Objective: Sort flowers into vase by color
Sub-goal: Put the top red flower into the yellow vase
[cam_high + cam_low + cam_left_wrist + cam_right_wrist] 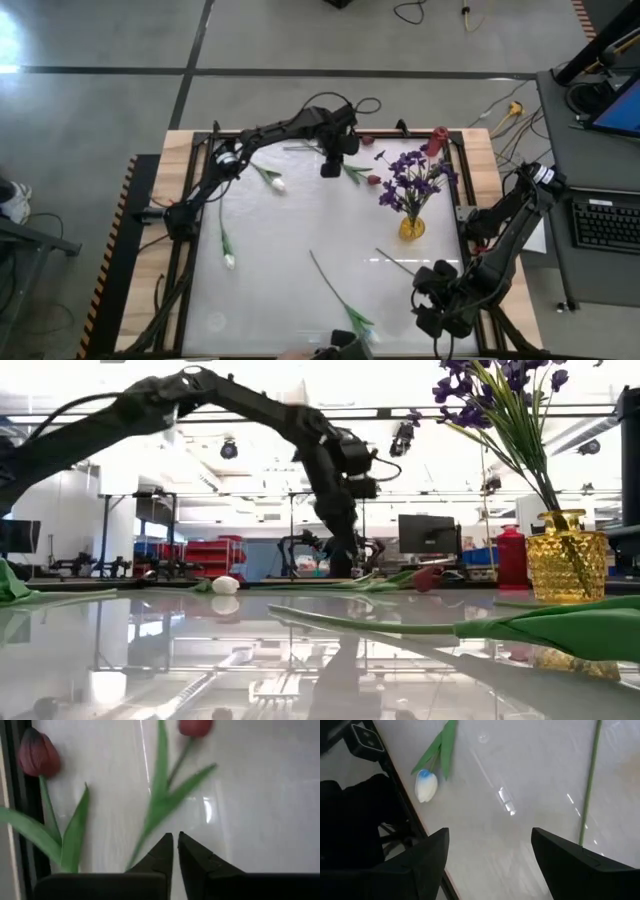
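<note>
The left tool (331, 168) hangs low over the far part of the tabletop (300, 235), to the left of the yellow vase (411, 228), and its fingers (165, 851) are pressed together. In the left wrist view a green stem runs down to just beside the tips, so it may be pinched there, but I cannot tell whether it is truly caught. That stem belongs to a dark red bud (373, 180), which lies between the tool and the vase; its long axis runs from the tool toward the vase, bud end nearer the vase. A second dark red bud (39, 755) lies just beside it at the tabletop's far edge.

The vase holds a spray of purple blossoms (410, 175); a red vase (436, 141) stands beyond it at the far edge. The left arm is plainly the nearer one for the red flowers.

The right tool (438, 298) waits spread wide at the near edge, below the yellow vase, beside a white tulip (426, 785). Other white buds (277, 183) lie well to the left.
</note>
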